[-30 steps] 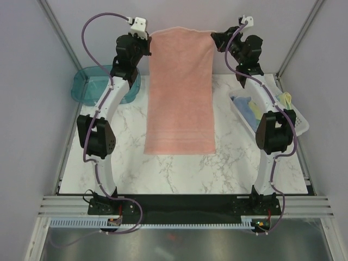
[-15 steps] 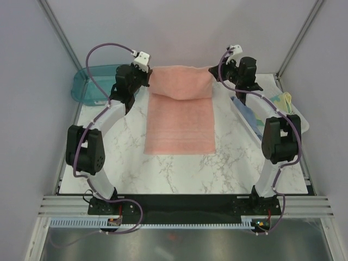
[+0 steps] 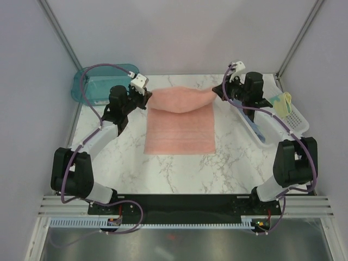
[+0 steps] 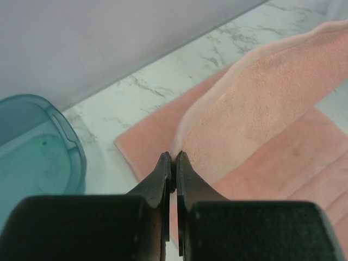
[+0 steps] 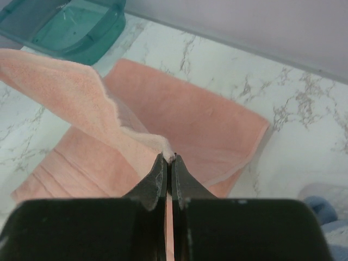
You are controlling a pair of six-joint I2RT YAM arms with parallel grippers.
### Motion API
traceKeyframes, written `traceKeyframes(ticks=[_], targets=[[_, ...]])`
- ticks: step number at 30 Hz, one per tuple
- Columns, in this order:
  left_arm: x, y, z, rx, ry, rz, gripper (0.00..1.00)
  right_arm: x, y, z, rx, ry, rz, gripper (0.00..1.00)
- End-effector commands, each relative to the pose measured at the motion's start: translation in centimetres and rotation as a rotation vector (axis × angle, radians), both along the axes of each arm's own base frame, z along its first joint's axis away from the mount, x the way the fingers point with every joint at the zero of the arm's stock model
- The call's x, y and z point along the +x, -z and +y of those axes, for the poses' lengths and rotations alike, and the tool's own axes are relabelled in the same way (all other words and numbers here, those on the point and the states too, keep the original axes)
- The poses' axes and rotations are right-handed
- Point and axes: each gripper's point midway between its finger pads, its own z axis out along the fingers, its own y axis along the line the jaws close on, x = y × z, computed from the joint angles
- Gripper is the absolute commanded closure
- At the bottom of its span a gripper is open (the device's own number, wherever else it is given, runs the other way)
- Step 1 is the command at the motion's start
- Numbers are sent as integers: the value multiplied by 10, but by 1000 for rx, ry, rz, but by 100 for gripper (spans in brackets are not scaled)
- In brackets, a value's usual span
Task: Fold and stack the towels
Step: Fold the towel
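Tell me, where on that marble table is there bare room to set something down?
Bare: the white marble table's near strip, between the salmon-pink cloth towel and the arm bases. Crowded: the far side, where the left gripper and right gripper pinch the towel's corners, between the teal plastic bin and the white perforated basket.

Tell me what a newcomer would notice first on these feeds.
The salmon-pink towel at mid-table, near half flat, far edge lifted and stretched in a sagging span between the left arm and right arm, each one's jaws shut on a corner. After that, the teal bin at the far-left corner and the white basket on the right edge.
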Motion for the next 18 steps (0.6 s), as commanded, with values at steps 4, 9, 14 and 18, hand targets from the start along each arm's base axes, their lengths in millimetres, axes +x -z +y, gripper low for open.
traceKeyframes(ticks=[4,9,14,18], targets=[[-42,17,-8,-40,86,75,98,-47,5,19,2,-64,21,100],[-67,35,-11,-27,148,147,98,-74,23,14,10,-32,65,100],[-84,58,-11,-35,156,262,98,-97,52,23,49,-32,166,100],[-98,76,-9,-40,148,330,98,-112,68,35,78,-35,215,100]])
